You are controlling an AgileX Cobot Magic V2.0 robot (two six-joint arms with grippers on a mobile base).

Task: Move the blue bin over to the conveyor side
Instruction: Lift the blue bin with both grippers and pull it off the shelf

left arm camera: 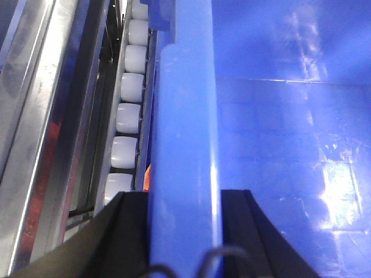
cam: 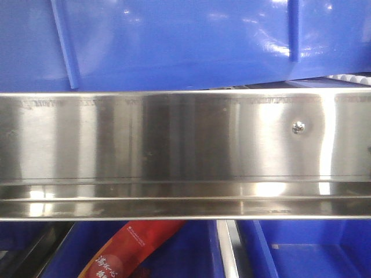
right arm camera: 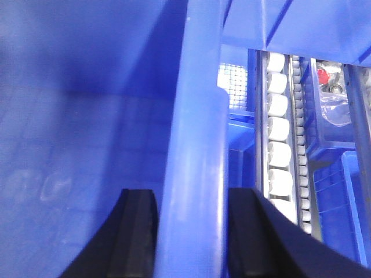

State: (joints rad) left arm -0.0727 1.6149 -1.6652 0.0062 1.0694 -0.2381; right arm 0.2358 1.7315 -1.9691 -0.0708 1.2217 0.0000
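You are holding the blue bin (cam: 174, 40) with both arms. Your left end effector (left arm camera: 185, 200) is clenched on the thick rim of the bin's left wall. One of its black fingers (left arm camera: 124, 231) is on the outside of the wall and the other is on the inside. Both press on the rim. Your right end effector (right arm camera: 191, 200) grips the rim of the right wall the same way, with a black finger on each side.

In the front view, the bin's shiny ribbed wall fills the top. It is just above a long steel rail (cam: 174, 139) that runs from left to right and has one small screw (cam: 298, 127) in it. The bin's bottom edge is close to the rail on the left and a bit higher on the right, so the bin is tilted a little. I cannot tell if it rests on anything.

A row of white rollers (left arm camera: 130, 87) runs along the outside of the left wall. Another row of white rollers (right arm camera: 278, 133) runs along the right wall.

Under the rail there are more blue boxes (cam: 313, 249). A red packet (cam: 133, 249) lies in one of them.
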